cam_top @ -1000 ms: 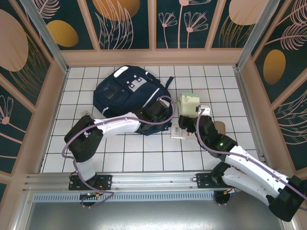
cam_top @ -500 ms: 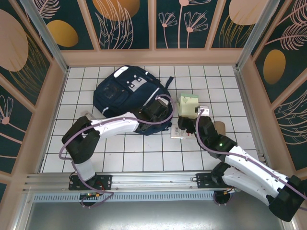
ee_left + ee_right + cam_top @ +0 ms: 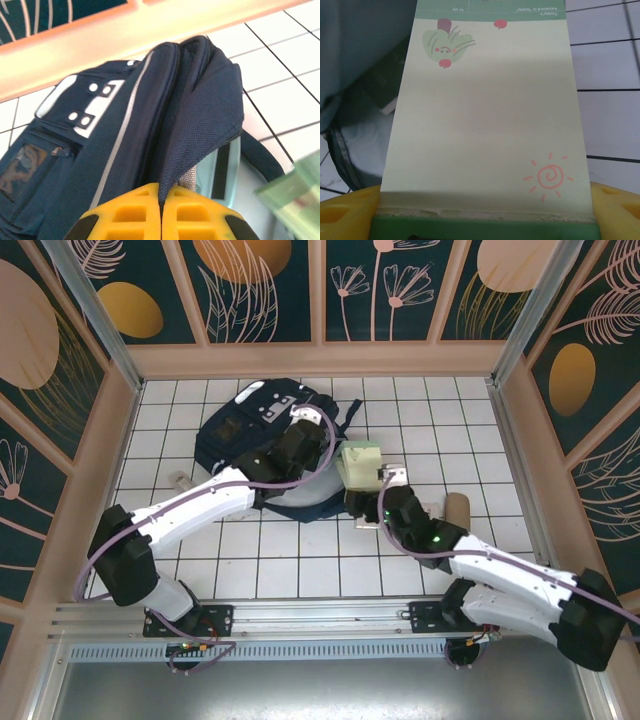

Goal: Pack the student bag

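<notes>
Pinching the zip-edged flap of the large navy-blue fabric backpack [image 3: 125,140], the left jaws are closed on the cloth and hold the mouth up, with light grey lining showing beneath. The backpack lies at the far left-centre of the white tiled table [image 3: 470,420]. The right jaws, spread wide, grip a pale green rectangular paper notepad [image 3: 485,115] with a red sun doodle by its bound end. Its free end is just beside the opening. The risk, on this reading, is that the hold on the flap looks thin, so the fabric could slip free and the mouth drop shut. The pad's leading edge could also catch the rim or lining and buckle, or shove the backpack along the tiles.
</notes>
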Robot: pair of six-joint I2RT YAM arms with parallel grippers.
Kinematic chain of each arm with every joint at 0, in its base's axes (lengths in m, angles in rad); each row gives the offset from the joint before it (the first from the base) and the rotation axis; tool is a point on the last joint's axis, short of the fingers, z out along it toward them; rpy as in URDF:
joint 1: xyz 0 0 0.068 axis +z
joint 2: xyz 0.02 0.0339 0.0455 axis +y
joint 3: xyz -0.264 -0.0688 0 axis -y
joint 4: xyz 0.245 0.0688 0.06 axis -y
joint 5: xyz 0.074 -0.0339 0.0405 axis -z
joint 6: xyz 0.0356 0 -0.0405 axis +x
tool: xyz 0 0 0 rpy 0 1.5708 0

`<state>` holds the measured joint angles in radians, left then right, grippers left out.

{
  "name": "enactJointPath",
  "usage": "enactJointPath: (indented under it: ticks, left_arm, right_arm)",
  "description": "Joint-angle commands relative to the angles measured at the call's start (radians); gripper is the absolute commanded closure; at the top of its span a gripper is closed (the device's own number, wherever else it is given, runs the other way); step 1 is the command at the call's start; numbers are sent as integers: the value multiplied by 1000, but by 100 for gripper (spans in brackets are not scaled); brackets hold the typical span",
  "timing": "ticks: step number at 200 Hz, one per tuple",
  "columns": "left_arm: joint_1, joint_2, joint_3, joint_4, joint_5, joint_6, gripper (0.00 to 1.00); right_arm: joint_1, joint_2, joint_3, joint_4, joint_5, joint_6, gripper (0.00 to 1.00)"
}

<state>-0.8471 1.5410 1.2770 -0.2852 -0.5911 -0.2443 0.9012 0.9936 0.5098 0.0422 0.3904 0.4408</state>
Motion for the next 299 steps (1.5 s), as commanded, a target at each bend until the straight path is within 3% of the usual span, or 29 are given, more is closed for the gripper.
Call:
enactJointPath:
  ticks: [1,121,146,217,299]
  left_arm:
    - [31,-55,69,26,-66,-8,100]
    - [67,-82,166,6,-20,-2,100]
    - [71,-90,157,4,-9,-4,100]
    - [77,-93,124,26,14,-13,100]
    - [83,-108,94,34,19,-11,100]
  right_arm:
    - [28,90,53,164,7,-39,31]
    - [25,618,367,390,-89,-162,31]
    - [63,649,349,434,-111,-236,31]
    - [56,723,282,403,-125,-331,28]
    - [81,674,217,291,-182,-370,25]
